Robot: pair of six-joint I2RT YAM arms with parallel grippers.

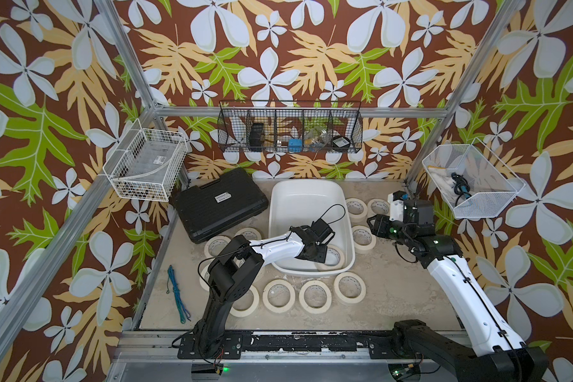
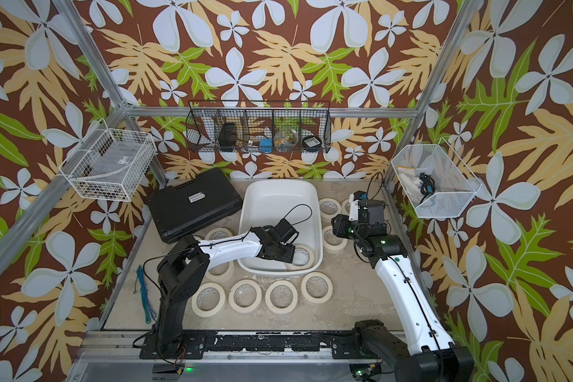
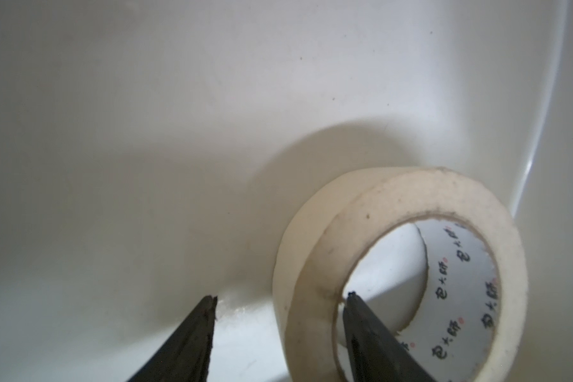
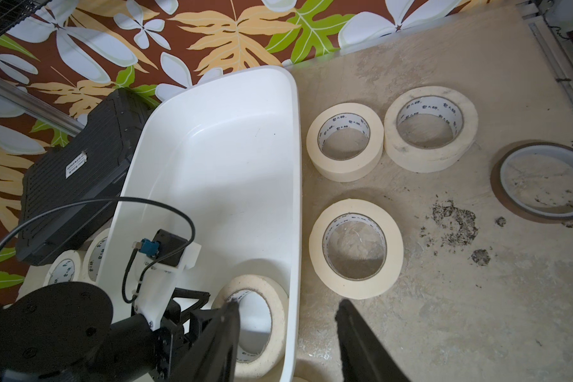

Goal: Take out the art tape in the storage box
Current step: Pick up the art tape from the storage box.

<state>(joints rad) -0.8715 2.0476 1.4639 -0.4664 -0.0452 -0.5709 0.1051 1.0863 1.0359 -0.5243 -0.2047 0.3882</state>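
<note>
Rolls of art tape (image 1: 315, 295) ring the storage box (image 1: 306, 186) on the surface (image 1: 394, 297) in both top views; one roll (image 2: 309, 255) leans in the box's near right corner, under the left pincer (image 1: 316, 254). Left wrist view: that pincer stands wide astride the roll's wall, one finger (image 3: 364, 330) inside the core. Right wrist view: the right pincer (image 4: 288, 302) hangs wide and empty above the box's rim.

The art tape (image 1: 341, 255) — half hidden under the left gripper (image 1: 321, 256) (both top views).
</note>
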